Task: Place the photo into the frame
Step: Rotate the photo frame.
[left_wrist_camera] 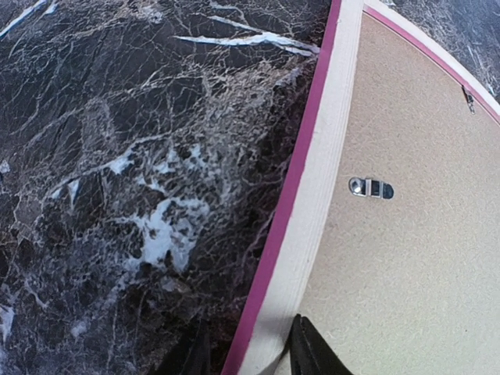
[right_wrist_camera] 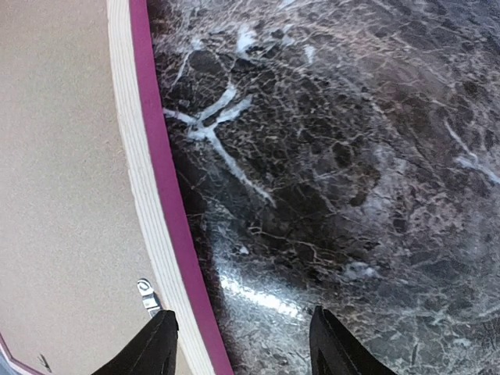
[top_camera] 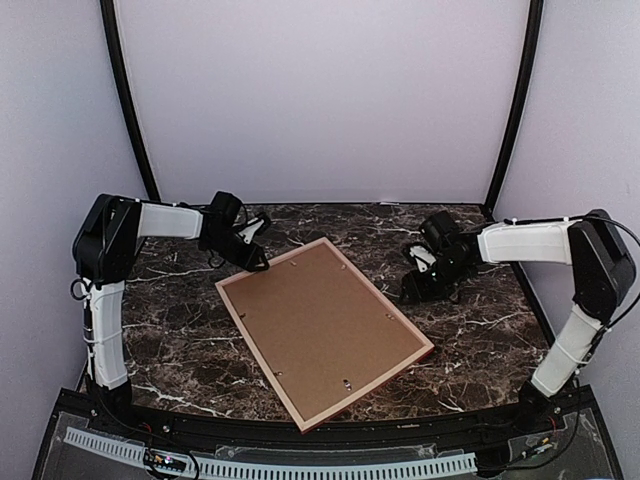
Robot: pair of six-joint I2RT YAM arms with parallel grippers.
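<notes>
The frame [left_wrist_camera: 316,203] lies face down in the middle of the desk [top_camera: 480,340], pale wood up, its long side running from 11 o'clock to 5 o'clock. A brown backing board [top_camera: 320,330] sits inside it, and a small metal clip [left_wrist_camera: 372,187] rests on the board beside the rail.

The photo shows in no view. I cannot tell whether it lies under the board or is elsewhere.

The left hand [left_wrist_camera: 250,355] is at the frame's 11 o'clock short edge. Its fingers are apart and straddle the rail, one over the desk and one over the board. A sliver of desk shows between the outer finger and the pink edge, so it does not look clamped.

The right hand [right_wrist_camera: 246,348] is off the frame's 2 o'clock edge, fingers spread, holding nothing.

The stage is uncertain. If the print is already under the board, only turning the frame over is left. If not, everything remains: free the clips, lift the board, lay the print in and close it up.
</notes>
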